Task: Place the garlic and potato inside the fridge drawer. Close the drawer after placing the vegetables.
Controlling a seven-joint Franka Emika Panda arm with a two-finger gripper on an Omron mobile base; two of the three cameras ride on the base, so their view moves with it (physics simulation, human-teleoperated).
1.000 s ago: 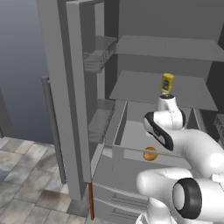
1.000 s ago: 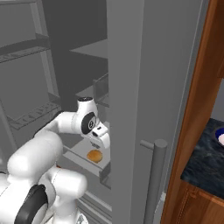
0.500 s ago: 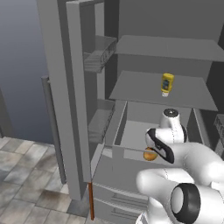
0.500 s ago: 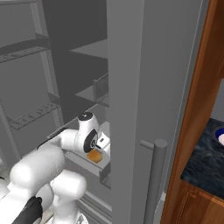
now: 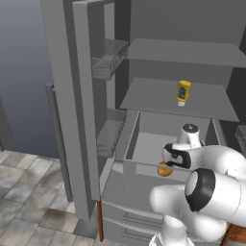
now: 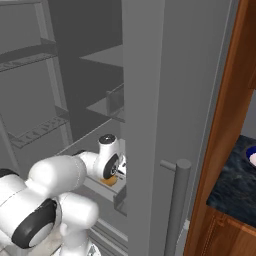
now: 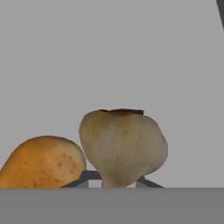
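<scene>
Left base view: set behind and left of the arm, facing forward and down into the open fridge drawer [image 5: 144,144]. Right base view: set behind and right, facing the same drawer past the fridge door. Both share the arm's wrist over the potato [image 5: 165,169]. Hand view: very near, facing along the claw [image 7: 114,183] at the garlic [image 7: 122,146], potato beside it.

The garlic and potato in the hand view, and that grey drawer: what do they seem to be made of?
The garlic looks like real produce: pale, papery beige skin with a dry brown top. The potato has smooth golden-orange skin with small dark specks. The fridge drawer looks like matte grey plastic or painted metal, plain and without shine; I can't tell which.
</scene>
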